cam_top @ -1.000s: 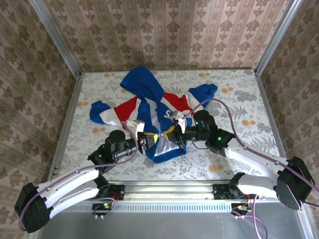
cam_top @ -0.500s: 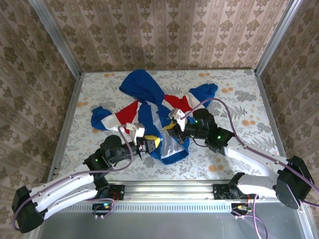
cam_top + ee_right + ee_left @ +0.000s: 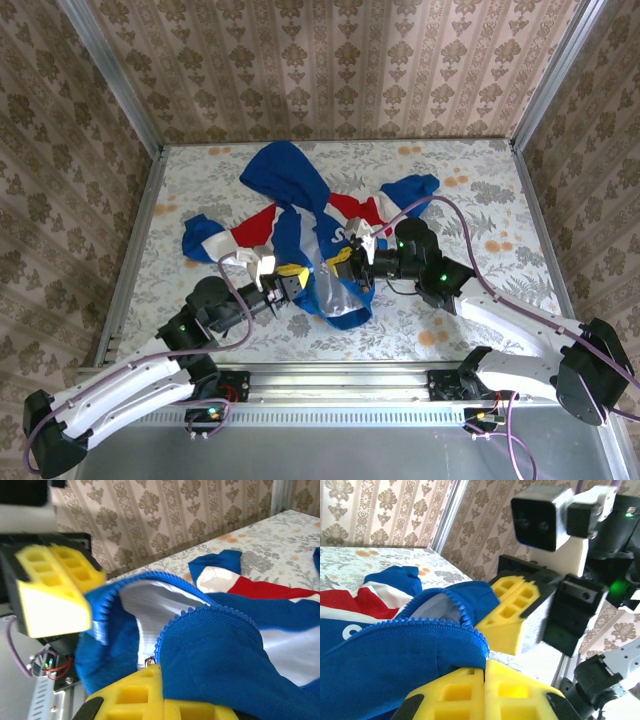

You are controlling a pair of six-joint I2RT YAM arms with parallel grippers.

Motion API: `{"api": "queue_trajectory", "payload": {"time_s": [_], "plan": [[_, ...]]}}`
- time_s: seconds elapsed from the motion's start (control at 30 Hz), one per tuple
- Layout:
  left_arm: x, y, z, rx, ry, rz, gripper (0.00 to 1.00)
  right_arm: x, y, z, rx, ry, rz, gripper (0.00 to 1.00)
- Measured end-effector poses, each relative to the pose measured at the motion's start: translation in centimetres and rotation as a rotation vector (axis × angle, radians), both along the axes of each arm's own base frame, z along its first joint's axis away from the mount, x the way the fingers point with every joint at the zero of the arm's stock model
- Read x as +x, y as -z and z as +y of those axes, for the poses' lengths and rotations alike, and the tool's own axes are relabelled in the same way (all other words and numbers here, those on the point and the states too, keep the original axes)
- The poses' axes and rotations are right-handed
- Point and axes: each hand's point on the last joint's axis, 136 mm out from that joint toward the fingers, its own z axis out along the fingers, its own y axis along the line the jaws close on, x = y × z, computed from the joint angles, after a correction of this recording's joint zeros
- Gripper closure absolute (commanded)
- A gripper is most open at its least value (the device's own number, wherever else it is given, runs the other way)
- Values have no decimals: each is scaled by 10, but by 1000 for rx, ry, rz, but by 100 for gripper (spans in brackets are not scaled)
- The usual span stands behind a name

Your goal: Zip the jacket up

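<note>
The jacket lies open on the table, royal blue with red and white panels, hood toward the back. Its bottom hem is lifted between both grippers. My left gripper is shut on one front edge; in the left wrist view its yellow fingertips pinch the blue hem just under the zipper teeth. My right gripper is shut on the other front edge, with a small metal zipper part beside its fingertips. The white lining shows between the two edges.
The floral tabletop has bare room to the right of the jacket and along the left. Metal rails border the table, and patterned walls close in the back and sides. Each wrist view has the other gripper's yellow fingers close by.
The left arm has risen, keeping its grip. The hem between the grippers has gathered and risen, and the jacket's left sleeve has slid slightly.
</note>
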Motion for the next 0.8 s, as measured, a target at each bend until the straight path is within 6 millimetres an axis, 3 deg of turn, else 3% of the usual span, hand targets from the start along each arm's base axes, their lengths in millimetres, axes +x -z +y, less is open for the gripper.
{"api": "queue_trajectory", "payload": {"time_s": [0.23,0.8], "plan": [[2,-2,1,-23,-5,-30,100,-9,-17,7,91,-59,52,100],[-1,-7,0,-58,22,-58,100,-13,-13,13,121,-112,147,100]]}}
